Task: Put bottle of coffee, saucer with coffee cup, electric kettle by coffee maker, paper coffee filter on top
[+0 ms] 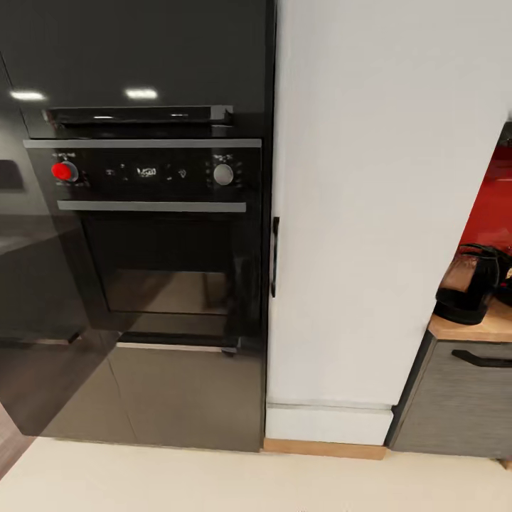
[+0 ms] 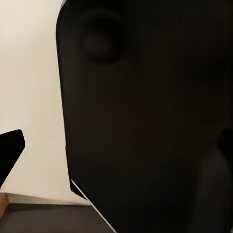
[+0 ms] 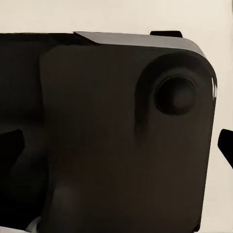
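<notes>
While the head camera faces a built-in black oven point(image 1: 153, 235) and a white wall panel point(image 1: 370, 213), the electric kettle point(image 1: 469, 284) sits at the far right on the kitchen countertop point(image 1: 473, 328), cut by the frame edge, so turning the base carelessly could clip the grey cabinet point(image 1: 455, 398) below it. Both wrist cameras look onto dark robot housing, so I cannot tell how open either gripper is or whether it holds anything.

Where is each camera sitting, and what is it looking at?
Head view: from the robot's head, facing a black built-in oven, a white panel and the electric kettle on the kitchen countertop.
Left wrist view: near the left gripper, facing a dark robot part against a cream surface.
Right wrist view: likewise.
Both wrist views share that.
</notes>
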Robot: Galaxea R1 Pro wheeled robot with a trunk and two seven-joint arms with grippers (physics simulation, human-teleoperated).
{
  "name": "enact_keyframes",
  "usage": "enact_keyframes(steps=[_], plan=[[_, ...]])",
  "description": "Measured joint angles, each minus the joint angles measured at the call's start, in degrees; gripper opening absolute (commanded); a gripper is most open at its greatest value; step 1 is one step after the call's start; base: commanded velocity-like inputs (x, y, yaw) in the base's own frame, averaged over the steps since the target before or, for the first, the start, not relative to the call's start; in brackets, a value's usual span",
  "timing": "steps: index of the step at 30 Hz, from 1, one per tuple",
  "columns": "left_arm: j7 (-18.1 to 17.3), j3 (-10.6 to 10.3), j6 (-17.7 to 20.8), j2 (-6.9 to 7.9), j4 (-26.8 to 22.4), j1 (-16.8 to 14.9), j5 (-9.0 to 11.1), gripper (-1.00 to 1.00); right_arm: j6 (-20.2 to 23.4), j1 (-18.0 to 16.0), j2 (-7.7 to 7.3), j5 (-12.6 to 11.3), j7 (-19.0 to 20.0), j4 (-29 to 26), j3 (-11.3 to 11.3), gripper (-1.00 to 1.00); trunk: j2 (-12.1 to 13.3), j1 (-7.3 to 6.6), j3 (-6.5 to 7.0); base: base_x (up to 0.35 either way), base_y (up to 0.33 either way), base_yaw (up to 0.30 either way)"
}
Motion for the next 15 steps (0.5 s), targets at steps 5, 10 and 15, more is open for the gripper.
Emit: enact_keyframes(steps=[5, 10, 15], plan=[[0.0, -0.1, 0.0, -0.33, 0.0, 0.0, 0.0, 1.0, 0.0, 0.0, 0.0, 0.0, 0.0, 0.0, 0.0, 1.0, 0.8, -0.43, 0.35, 0.0, 0.0, -0.262], [0.0, -0.1, 0.1, -0.52, 0.0, 0.0, 0.0, 1.0, -0.6, 0.0, 0.0, 0.0, 0.0, 0.0, 0.0, 1.0, 2.8, -1.53, 1.25, 0.0, 0.0, -0.264], [0.0, 0.0, 0.1, -0.55, 0.0, 0.0, 0.0, 1.0, -0.7, 0.0, 0.0, 0.0, 0.0, 0.0, 0.0, 1.0, 4.8, -2.63, 2.15, 0.0, 0.0, -0.264]])
